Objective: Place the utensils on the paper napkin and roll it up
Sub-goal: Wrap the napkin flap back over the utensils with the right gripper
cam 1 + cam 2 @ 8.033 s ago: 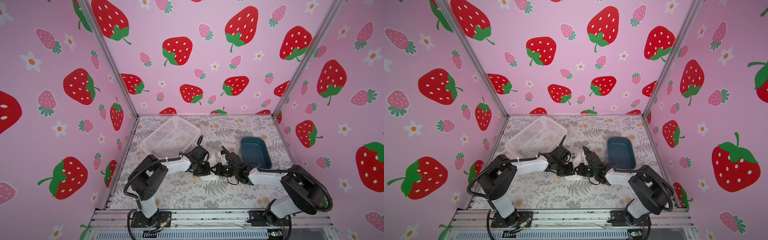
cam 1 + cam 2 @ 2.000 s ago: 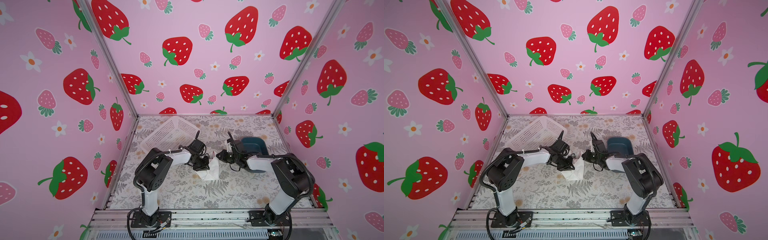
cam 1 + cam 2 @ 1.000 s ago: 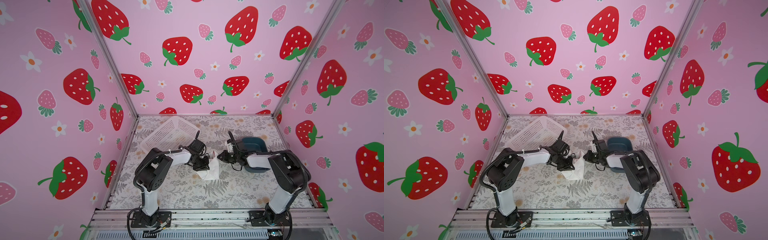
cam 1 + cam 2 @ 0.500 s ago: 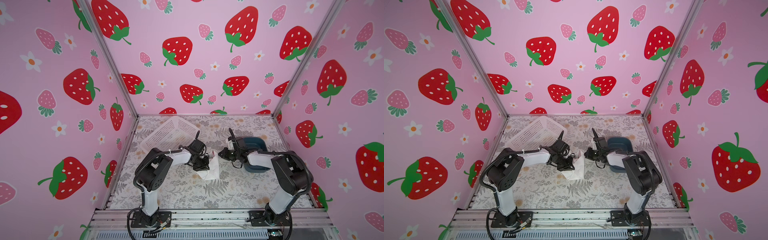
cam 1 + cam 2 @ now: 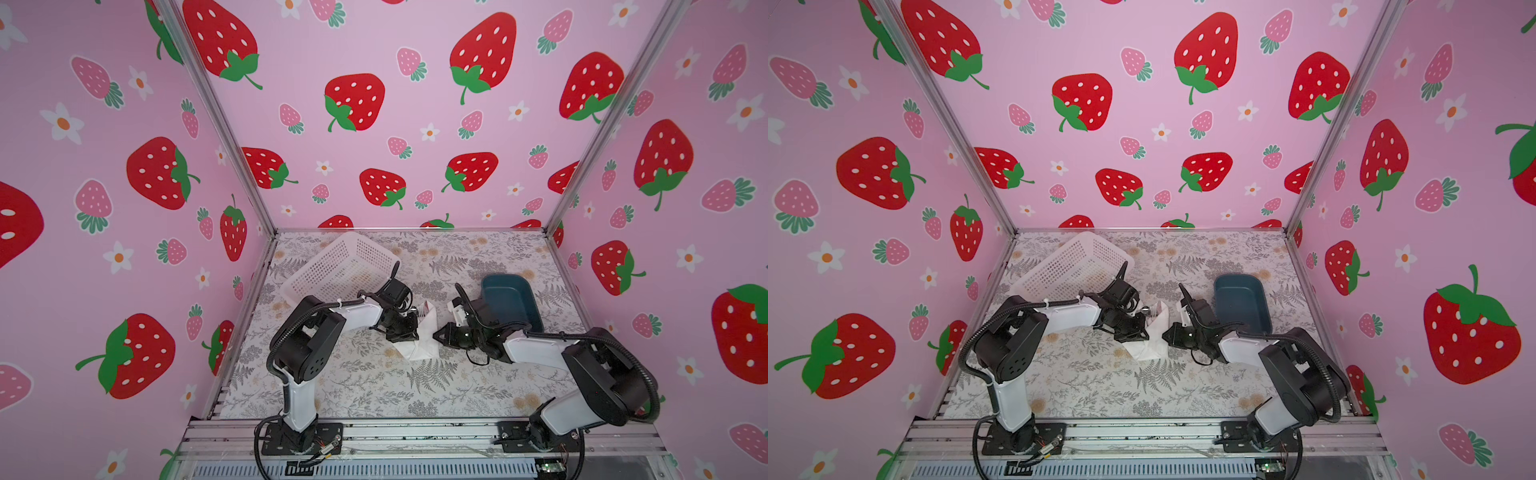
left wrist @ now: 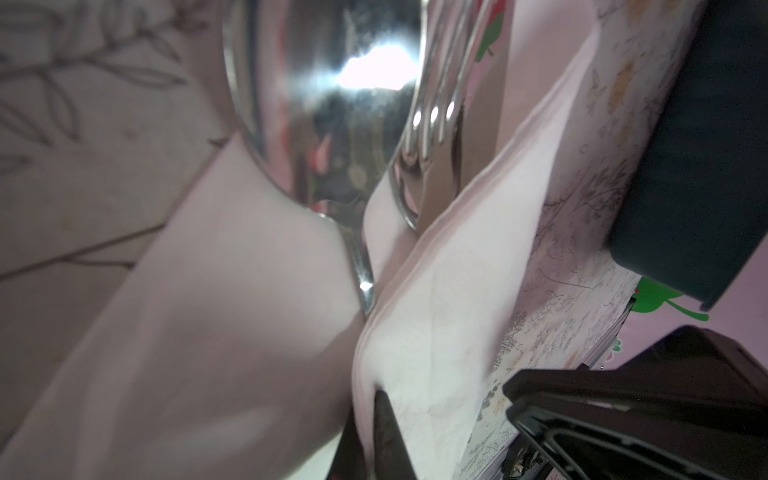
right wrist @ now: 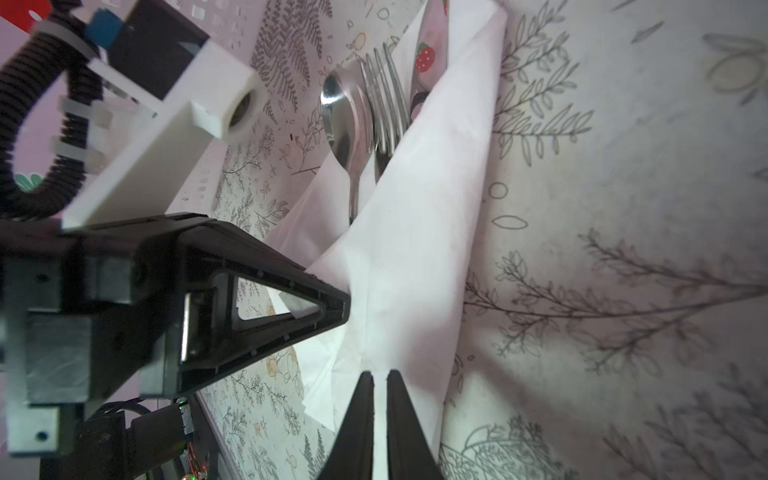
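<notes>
Utensils (image 7: 343, 124) lie in napkin (image 5: 424, 345), mid-table, heads out at 12 o'clock. One flap is folded over; rolling looks unfinished. Left gripper (image 5: 413, 333) at 9 o'clock, jaws closed, pinches the fold. Right gripper (image 5: 435, 335) at 3 o'clock, closed, hovers by the edge; holds nothing.

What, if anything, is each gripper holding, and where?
Only the left gripper holds the paper napkin, not the utensils. The left gripper pinches its fold on one side; the right gripper is empty, near the edge of the overlapping flap opposite.
</notes>
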You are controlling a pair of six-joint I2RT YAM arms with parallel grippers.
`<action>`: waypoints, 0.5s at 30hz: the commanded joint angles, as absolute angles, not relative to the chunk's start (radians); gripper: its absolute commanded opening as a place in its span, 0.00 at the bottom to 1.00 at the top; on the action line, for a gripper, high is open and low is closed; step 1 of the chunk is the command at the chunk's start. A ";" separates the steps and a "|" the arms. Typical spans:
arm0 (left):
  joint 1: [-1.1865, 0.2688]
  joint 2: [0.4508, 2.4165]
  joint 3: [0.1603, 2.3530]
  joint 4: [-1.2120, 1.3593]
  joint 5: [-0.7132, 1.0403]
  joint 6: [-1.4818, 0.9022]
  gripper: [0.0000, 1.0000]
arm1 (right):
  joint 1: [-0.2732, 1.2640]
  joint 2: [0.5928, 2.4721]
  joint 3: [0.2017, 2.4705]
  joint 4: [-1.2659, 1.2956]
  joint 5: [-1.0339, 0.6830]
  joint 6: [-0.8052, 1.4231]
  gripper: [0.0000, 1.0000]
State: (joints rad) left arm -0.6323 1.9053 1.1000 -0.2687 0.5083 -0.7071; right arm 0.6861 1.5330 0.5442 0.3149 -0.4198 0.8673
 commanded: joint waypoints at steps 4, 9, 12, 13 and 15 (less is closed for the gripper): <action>-0.635 1.888 1.102 -0.292 0.509 -0.705 0.08 | 0.708 1.567 0.512 0.340 -0.384 0.899 0.12; -0.635 1.888 1.101 -0.290 0.509 -0.706 0.08 | 0.711 1.568 0.486 0.333 -0.374 0.890 0.13; -0.635 1.891 1.104 -0.290 0.509 -0.706 0.08 | 0.714 1.540 0.485 0.307 -0.364 0.887 0.13; -0.635 1.891 1.107 -0.289 0.510 -0.709 0.08 | 0.716 1.517 0.480 0.303 -0.359 0.892 0.13; -0.635 1.895 1.119 -0.288 0.515 -0.713 0.08 | 0.733 1.466 0.472 0.290 -0.329 0.923 0.13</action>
State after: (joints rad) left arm -0.6327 1.9049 1.1000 -0.2687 0.5083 -0.7078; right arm 0.7151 1.5230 0.4915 0.3317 -0.3737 0.8948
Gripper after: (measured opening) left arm 0.083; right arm 0.129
